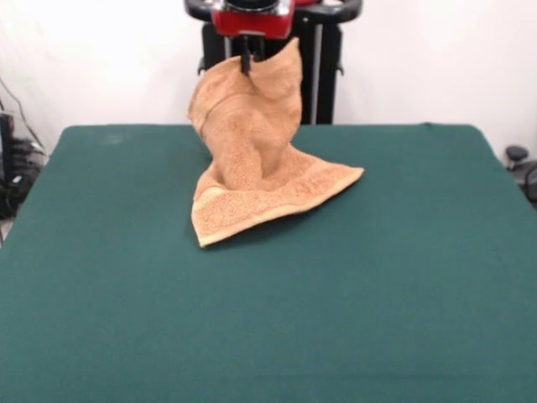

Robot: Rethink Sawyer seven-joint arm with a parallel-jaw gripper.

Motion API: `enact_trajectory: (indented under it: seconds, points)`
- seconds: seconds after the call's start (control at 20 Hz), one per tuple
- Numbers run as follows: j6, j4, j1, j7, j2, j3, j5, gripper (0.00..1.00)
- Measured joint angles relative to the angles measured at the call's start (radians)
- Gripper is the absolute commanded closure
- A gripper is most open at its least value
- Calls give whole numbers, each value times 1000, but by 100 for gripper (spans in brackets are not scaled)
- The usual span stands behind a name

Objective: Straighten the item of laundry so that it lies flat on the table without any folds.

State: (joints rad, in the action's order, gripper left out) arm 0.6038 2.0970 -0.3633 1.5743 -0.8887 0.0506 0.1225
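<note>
Near the far middle of the table (403, 277), the towel (256, 164) hung lifted by its upper part, twisted into a standing cone, while its lower edge with the woven band lay spread on the green cloth, one corner pointing right. At its top the gripper (246, 60) was clenched on a fold of the towel, below the red arm (252, 18). No writing or label could be read anywhere

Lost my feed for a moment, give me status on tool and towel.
Tool shut on towel, top corner lifted. Lower part rests on table, twisted and folded, not flat. Nothing in the way.
</note>
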Motion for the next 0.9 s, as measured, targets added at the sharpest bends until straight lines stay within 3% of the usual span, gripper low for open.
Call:
enact_trajectory:
  seconds: [0.45,0.9]
  points:
    - [105,-123,52,0,1,4,14,100]
    - [353,-395,146,0,13,2,15,100]
